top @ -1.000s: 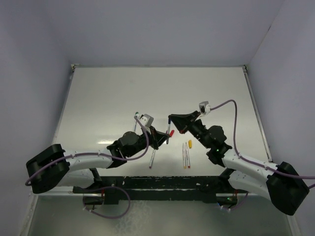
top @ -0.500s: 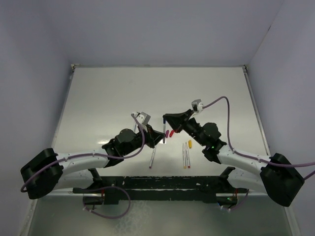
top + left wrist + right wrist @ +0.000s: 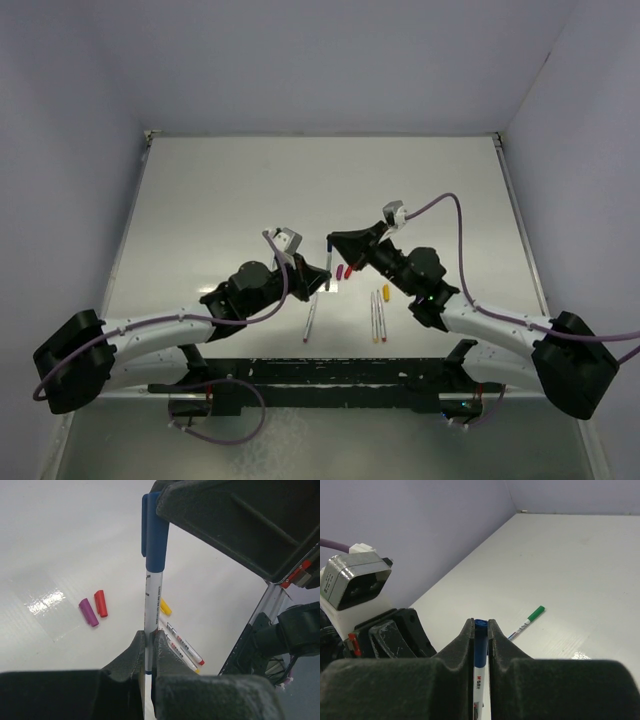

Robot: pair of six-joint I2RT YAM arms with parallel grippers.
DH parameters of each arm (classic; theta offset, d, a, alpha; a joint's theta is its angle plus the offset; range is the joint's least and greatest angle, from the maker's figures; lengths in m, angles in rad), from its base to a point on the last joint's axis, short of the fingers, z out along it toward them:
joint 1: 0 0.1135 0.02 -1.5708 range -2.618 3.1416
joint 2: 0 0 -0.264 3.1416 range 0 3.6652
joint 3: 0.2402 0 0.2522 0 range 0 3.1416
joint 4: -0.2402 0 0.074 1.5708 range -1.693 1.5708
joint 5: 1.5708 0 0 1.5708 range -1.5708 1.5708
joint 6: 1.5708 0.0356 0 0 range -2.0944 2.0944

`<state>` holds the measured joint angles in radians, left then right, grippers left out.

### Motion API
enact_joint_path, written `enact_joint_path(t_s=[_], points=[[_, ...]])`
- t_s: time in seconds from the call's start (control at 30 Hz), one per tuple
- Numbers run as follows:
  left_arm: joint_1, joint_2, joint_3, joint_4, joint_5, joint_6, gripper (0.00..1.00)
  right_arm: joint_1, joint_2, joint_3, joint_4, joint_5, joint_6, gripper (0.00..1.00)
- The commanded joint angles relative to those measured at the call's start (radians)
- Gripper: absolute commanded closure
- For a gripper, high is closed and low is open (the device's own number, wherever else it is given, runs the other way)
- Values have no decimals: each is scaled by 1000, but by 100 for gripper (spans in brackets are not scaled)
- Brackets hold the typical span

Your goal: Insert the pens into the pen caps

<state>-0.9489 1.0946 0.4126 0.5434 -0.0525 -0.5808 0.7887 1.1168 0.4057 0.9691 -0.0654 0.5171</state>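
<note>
Capping step, mid-frame: left gripper (image 3: 149, 641) clamps the thin white stick pen (image 3: 152, 600), right gripper (image 3: 480, 625) pinches the stubby blue plastic cap (image 3: 155, 535) on it; next, probably the right gripper lets go and moves away.

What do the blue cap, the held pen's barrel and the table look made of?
The blue cap: smooth opaque moulded plastic, clip formed in. The pen barrel: likely white plastic, smooth, with printed lettering. The table: white with a slight sheen, shown by a glare patch; laminate or coated board, cannot tell.
</note>
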Motion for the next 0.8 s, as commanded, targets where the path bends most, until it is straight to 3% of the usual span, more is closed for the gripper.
enact_joint_path(t_s=[0.0,0.1,0.3,0.57,0.77], points=[[52,-79,89,213,-159,-5,100,41,10,41,-327,-57,-66,84],[52,-90,76,109,-173,-30,100,41,-7,121,-403,15,-89,73],[52,-82,102,-162,-198,-55,100,42,-69,218,-483,203,-126,62],[78,3,283,-544,-353,18,100,41,-138,194,-625,351,-76,52],[187,128,385,-660,-268,65,100,40,-187,154,-775,437,13,47]])
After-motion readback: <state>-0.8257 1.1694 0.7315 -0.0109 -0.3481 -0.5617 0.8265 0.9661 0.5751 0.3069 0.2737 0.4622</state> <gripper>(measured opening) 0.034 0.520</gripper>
